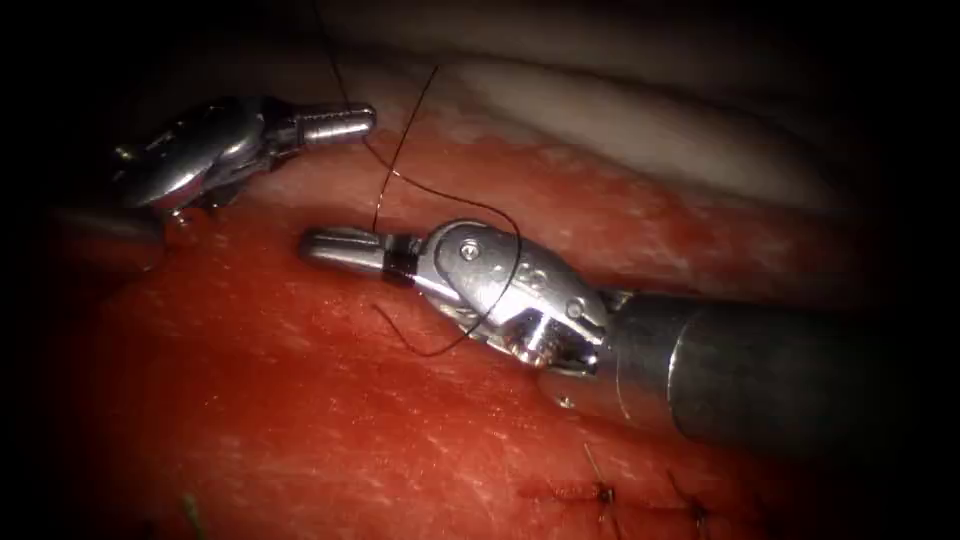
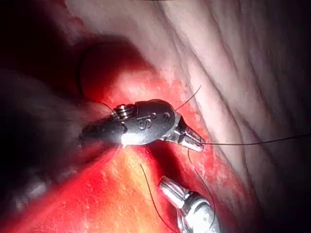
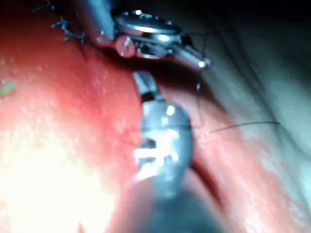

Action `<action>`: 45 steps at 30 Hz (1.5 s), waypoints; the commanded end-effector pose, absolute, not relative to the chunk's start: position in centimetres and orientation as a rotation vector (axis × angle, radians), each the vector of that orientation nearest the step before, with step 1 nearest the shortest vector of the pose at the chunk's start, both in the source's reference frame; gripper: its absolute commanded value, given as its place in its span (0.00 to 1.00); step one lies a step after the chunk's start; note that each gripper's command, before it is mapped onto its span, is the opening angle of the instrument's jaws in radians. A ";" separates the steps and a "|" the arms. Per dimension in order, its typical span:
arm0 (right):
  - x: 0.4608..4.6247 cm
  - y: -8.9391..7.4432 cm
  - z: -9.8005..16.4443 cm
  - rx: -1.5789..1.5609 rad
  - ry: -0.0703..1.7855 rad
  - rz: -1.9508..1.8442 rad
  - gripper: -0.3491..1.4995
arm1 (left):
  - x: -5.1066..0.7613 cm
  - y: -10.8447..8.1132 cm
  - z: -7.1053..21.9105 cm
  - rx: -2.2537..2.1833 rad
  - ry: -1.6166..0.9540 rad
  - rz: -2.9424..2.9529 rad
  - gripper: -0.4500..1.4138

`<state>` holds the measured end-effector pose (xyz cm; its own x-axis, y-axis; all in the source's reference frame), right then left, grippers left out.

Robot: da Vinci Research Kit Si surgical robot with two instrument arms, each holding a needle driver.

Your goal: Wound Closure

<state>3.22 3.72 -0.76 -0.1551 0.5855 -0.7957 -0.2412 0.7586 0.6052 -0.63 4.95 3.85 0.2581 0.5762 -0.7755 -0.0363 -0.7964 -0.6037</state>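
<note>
Tissue (image 1: 300, 400): broad slab, wet and red over most of its face, paler and fatty along the far edge; surface finely pitted and glistening. Two dark stitches (image 1: 603, 492) sit in it near the lower right of the endoscope view.

Right tool (image 1: 340, 247): thick grey shaft, polished steel wrist, slim rounded tip pointing left. Jaws together; whether they pinch anything cannot be told. It lies low over the middle of the tissue.

Left tool (image 1: 345, 122): bright steel, short ribbed tip pointing right, up and left of the right tool and well apart from it. Jaws together; in the left wrist view the thread runs straight out from the tip (image 2: 194, 140), so it appears clamped on thread.

Thread (image 1: 400, 150): fine, dark, wiry. It drops from the top of the endoscope view, crosses itself between the tools, curves over the right tool's wrist and hangs in a loop beneath, going into the tissue there, free end standing up between the tools.

Needle: not made out.

Step, as judged: thread handling for a knot, loop lying round the right tool. Any further move calls for steady tension, so the loop does not slip off the tip.
</note>
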 end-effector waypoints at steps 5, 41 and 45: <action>3.09 3.9 -0.8 0.236 1.554 0.804 0.00 | -0.56 4.7 3.9 -2.024 -0.492 1.581 0.05; 3.32 3.9 -0.5 0.138 1.305 0.876 0.72 | -0.70 4.2 3.1 -2.064 -0.604 1.546 0.05; 3.29 3.9 -0.5 0.177 1.304 0.876 0.72 | -0.67 4.1 3.1 -2.061 -0.620 1.564 0.05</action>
<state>3.21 3.87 -0.50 0.0056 0.6491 -0.7607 -0.4626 0.6761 0.5735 -0.62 4.21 3.06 0.2469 0.6107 -0.7524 0.0662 -0.7853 -0.6156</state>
